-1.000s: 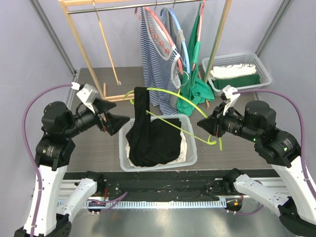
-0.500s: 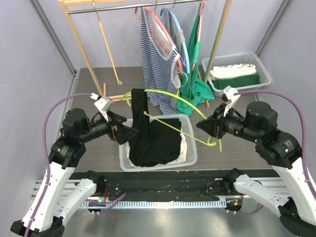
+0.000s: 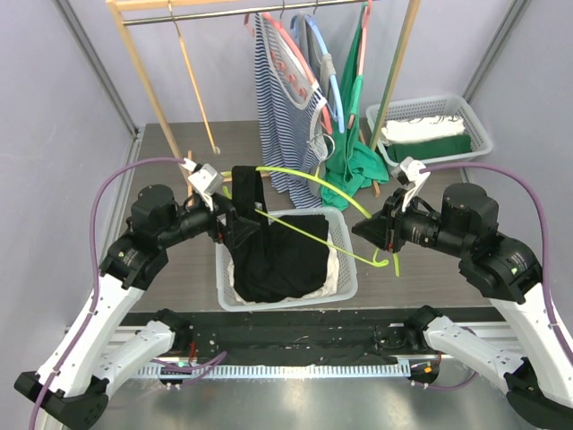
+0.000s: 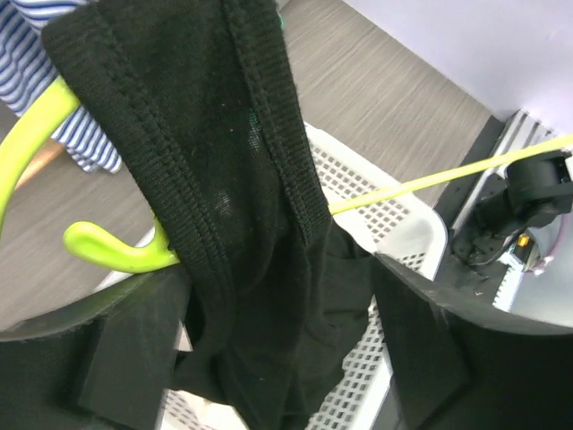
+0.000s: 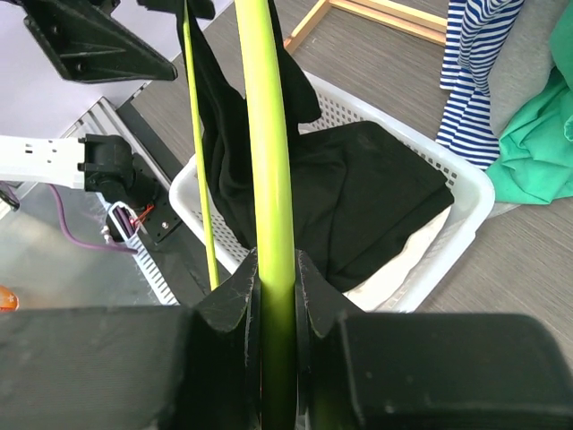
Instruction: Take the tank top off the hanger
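Swung in from the left, your left tool [image 3: 240, 228] now stands wide, its fingers [image 4: 134, 349] either side of the black top's [image 3: 269, 260] strap. Your right tool [image 3: 367, 228] is clamped narrow on the lime hanger [image 3: 304, 177]. That top hangs by one strap over the hanger's shoulder, its body pooled in the white basket [image 3: 346, 282] on the surface [image 3: 228, 139], before the rack [image 3: 143, 63].
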### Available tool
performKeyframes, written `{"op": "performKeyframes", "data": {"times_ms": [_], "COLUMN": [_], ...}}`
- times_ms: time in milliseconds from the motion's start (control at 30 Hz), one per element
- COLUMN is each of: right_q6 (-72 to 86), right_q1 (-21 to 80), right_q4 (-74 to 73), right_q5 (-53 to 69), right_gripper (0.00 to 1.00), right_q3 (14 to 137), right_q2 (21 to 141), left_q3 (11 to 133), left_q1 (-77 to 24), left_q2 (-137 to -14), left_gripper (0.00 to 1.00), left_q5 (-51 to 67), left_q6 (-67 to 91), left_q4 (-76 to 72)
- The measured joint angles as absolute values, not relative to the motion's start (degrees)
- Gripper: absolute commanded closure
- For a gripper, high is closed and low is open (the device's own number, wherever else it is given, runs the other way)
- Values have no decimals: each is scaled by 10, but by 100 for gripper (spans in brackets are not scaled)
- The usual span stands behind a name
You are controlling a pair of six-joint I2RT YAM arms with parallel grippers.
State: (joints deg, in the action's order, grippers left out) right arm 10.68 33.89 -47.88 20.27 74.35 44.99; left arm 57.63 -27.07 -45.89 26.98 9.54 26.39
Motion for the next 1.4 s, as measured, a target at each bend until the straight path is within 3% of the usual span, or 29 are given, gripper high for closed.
{"op": "performKeyframes", "data": {"times_ms": [33, 100, 200, 267, 367, 767, 900, 1000, 1400], "right_q6": [107, 107, 105, 105, 103, 97, 93, 90, 89], "right_q1": [339, 339, 339, 339, 339, 339, 339, 339, 339], "right_q4": [-479, -479, -480, -481, -481, -531, -575, -609, -628], "right_q5": [203, 203, 203, 203, 202, 202, 203, 191, 74], "right_gripper": [99, 99, 99, 99, 99, 99, 99, 99, 99], "right_q3": [743, 743, 743, 743, 743, 744, 760, 794, 877], "right_q2": [450, 450, 450, 450, 450, 422, 396, 378, 347], "left_q3": [576, 576, 578, 581, 590, 719, 740, 742, 855], "left_q1": [-271, -272, -273, -273, -273, -233, -225, -223, -278], "left_q2": [-458, -458, -457, -456, -456, -448, -444, -452, -583], "left_gripper": [47, 78, 91, 91, 99, 100, 91, 86, 90], "left_q5": [270, 270, 269, 266, 263, 224, 232, 265, 444], "left_q6": [90, 80, 66, 57, 51, 33, 27, 29, 100], "left_q4": [264, 264, 265, 267, 271, 298, 298, 299, 298]}}
